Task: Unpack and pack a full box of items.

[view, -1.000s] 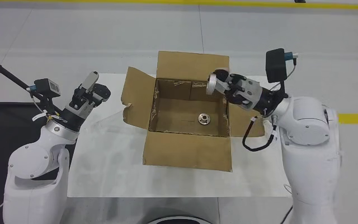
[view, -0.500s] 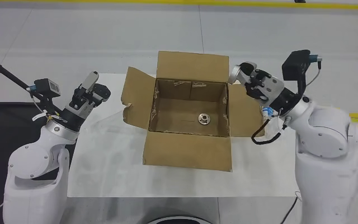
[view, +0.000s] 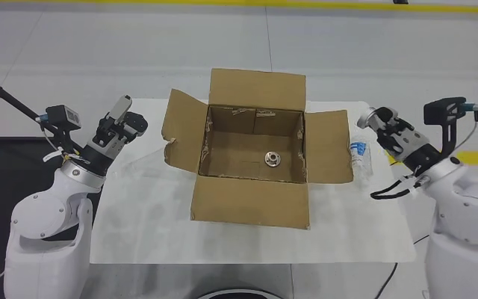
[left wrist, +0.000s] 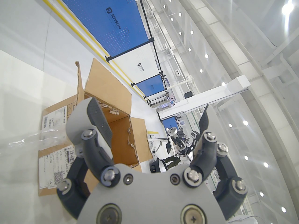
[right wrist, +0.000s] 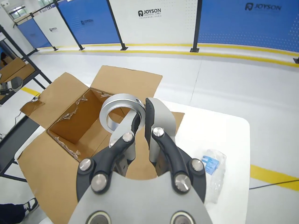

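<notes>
My right gripper (right wrist: pixel 141 115) is pinched nearly closed on the rim of a metal ring (right wrist: pixel 120 98), with one finger inside the hoop. Over the last second I swung it out of the box (view: pixel 250 200) to the right edge of the top view, above the table (view: pixel 149 224) beyond the right flap. This piece only needs setting down, I'd judge off the right edge of the table, past the plastic packet (view: pixel 360 155) lying just off that flap. My left gripper (view: pixel 123 119), at the left of the frame, hangs wide open and empty, unmoved. Farther in, a small metal fitting (view: pixel 271 158) lies on the box floor, likely the next thing out.
</notes>
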Action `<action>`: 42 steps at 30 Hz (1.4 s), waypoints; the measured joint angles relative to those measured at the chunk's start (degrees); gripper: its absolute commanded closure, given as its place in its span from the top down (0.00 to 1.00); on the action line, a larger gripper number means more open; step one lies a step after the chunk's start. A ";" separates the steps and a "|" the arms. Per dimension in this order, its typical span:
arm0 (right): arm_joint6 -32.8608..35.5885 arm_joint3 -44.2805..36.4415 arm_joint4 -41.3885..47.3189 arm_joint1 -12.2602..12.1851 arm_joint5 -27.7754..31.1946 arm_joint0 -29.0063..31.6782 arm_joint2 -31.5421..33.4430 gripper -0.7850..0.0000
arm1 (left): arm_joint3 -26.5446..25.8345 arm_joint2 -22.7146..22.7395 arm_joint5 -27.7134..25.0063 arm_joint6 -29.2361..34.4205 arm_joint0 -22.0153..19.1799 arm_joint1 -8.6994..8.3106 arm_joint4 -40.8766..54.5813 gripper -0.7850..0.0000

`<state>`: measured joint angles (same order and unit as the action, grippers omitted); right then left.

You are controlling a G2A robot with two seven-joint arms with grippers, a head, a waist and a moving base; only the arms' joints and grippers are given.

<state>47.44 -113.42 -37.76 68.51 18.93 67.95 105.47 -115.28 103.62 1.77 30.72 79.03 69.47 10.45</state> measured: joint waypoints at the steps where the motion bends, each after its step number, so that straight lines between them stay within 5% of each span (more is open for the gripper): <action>1: -0.01 0.34 0.75 -0.07 -0.51 0.37 0.53 0.00 | 0.00 0.00 0.00 0.00 0.00 0.00 0.00 1.00; 20: -0.27 0.63 1.26 -0.16 -1.35 0.72 1.07 0.00 | 0.00 0.00 0.00 0.00 0.00 0.00 0.00 1.00; 26: -0.48 3.68 -5.13 -0.71 -7.75 -0.45 0.71 0.00 | 0.00 0.00 0.00 0.00 0.00 0.00 0.00 1.00; 42: 12.07 17.20 -18.59 -3.66 -9.76 -3.44 3.60 0.00 | 0.00 0.00 0.00 0.00 0.00 0.00 0.00 1.00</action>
<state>59.51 -96.22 -56.35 64.85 9.17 64.52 109.08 -115.28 103.62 1.77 30.72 79.03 69.47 10.45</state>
